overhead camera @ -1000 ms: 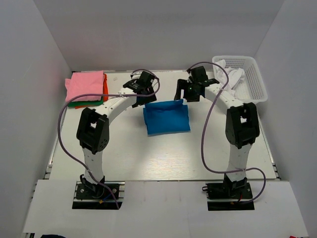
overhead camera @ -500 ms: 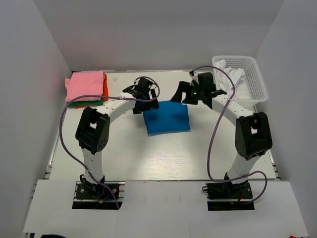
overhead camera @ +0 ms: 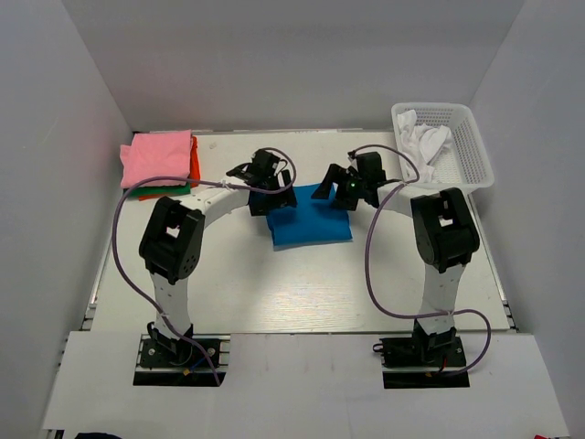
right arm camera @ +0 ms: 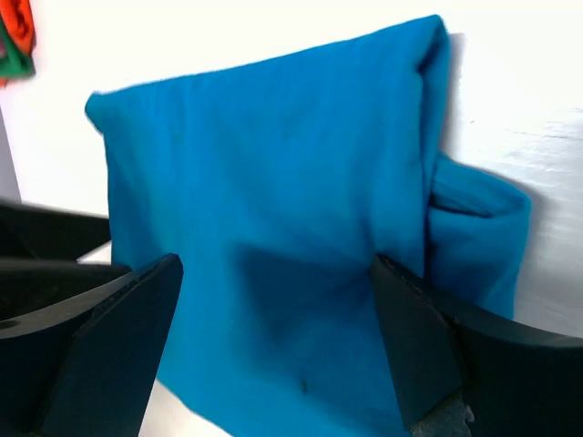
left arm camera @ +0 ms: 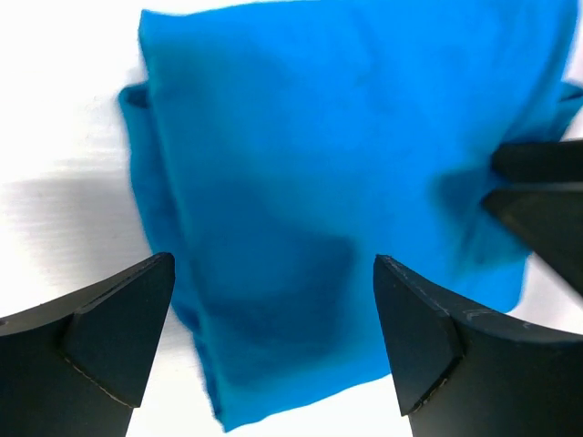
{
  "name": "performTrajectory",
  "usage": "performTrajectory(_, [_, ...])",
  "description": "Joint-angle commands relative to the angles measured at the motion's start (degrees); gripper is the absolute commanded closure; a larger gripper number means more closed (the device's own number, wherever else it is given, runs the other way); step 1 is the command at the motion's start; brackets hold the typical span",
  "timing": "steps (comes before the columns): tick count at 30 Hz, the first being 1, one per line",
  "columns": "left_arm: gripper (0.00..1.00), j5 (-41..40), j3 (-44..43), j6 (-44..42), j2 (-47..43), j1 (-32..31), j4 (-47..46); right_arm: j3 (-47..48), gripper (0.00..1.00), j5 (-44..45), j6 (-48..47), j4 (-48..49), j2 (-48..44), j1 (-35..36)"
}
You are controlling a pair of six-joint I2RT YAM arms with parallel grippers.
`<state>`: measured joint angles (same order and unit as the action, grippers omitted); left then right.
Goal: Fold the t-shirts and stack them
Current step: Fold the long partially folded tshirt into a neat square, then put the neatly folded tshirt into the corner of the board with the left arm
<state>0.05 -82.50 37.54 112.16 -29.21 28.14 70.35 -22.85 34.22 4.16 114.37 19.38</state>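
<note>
A folded bright blue t-shirt (overhead camera: pixel 311 222) lies flat on the table at mid-centre. My left gripper (overhead camera: pixel 274 196) is open over its far left corner; the shirt (left arm camera: pixel 337 182) fills the left wrist view between the fingers. My right gripper (overhead camera: pixel 340 188) is open over its far right corner; the shirt (right arm camera: pixel 273 228) shows there too, with a loose fold at its right side. A stack with a pink t-shirt (overhead camera: pixel 157 158) on top, orange (overhead camera: pixel 195 163) and green (overhead camera: pixel 155 192) edges beneath, sits at the far left. White t-shirts (overhead camera: pixel 425 140) lie in the basket.
A white plastic mesh basket (overhead camera: pixel 471 155) stands at the far right. White walls close in the table at the back and on both sides. Purple cables loop from each arm.
Both grippers have come down and inward onto the far edge of the blue shirt. The raised far edge of the shirt now lies flat.
</note>
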Motion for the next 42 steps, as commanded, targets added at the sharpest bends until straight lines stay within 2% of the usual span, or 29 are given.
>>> performTrajectory(1, [0.00, 0.12, 1.81, 0.17, -3.87, -0.23, -0.89, -2.49, 0.10, 6.67, 1.73, -1.26, 0.42, -0.39])
performTrajectory(6, [0.00, -2.42, 3.84, 0.69, -5.90, -0.23, -0.89, -2.93, 0.10, 7.39, -1.08, -1.00, -4.41, -0.48])
performTrajectory(11, [0.00, -5.85, 3.67, 1.83, -4.76, -0.23, 1.48, -3.90, 0.10, 1.33, -4.24, 1.11, -12.49, -0.22])
performTrajectory(16, [0.00, -5.24, 2.61, 1.84, -0.98, -0.23, 1.57, -5.39, 0.10, -3.08, -4.42, 1.90, -17.41, -0.22])
performTrajectory(21, [0.08, -1.38, 0.59, -2.11, 4.55, -1.37, -0.89, -8.38, 0.10, -1.67, -4.33, 1.64, -22.34, -0.56])
performTrajectory(26, [0.21, -0.84, -2.04, -4.57, 9.03, -2.43, -1.08, -10.40, 0.10, -0.97, -4.42, 0.41, -24.97, -0.83])
performTrajectory(29, [0.37, 0.02, -2.58, -6.24, 11.75, -3.04, -1.94, -11.98, 0.10, -0.27, -4.68, 0.58, -26.30, -1.36])
performTrajectory(30, [0.48, 0.03, -2.58, -6.25, 12.29, -3.57, -1.95, -12.34, 0.10, 0.43, -4.86, 0.32, -26.39, -1.53])
performTrajectory(32, [0.61, 0.56, -3.54, -6.87, 13.87, -3.57, -1.69, -12.86, 0.10, 1.05, -4.69, -0.64, -26.65, -2.06])
performTrajectory(33, [0.71, -0.14, -4.33, -6.87, 14.40, -3.57, -1.08, -13.30, 0.10, 1.84, -4.60, -0.91, -27.26, -2.41])
performTrajectory(34, [0.92, -1.88, -6.08, -7.47, 14.40, -3.57, -0.29, -14.09, 0.10, 2.02, -4.51, -0.91, -27.53, -2.76])
performTrajectory(35, [1.00, -3.21, -7.05, -7.48, 15.10, -3.57, 1.55, -15.31, 0.10, 2.20, -4.16, 0.13, -27.97, -3.20])
performTrajectory(42, [1.00, -18.40, -19.17, -19.77, 13.53, -3.05, 9.38, -20.24, 0.10, 7.55, -4.77, 0.23, -34.12, -4.87])
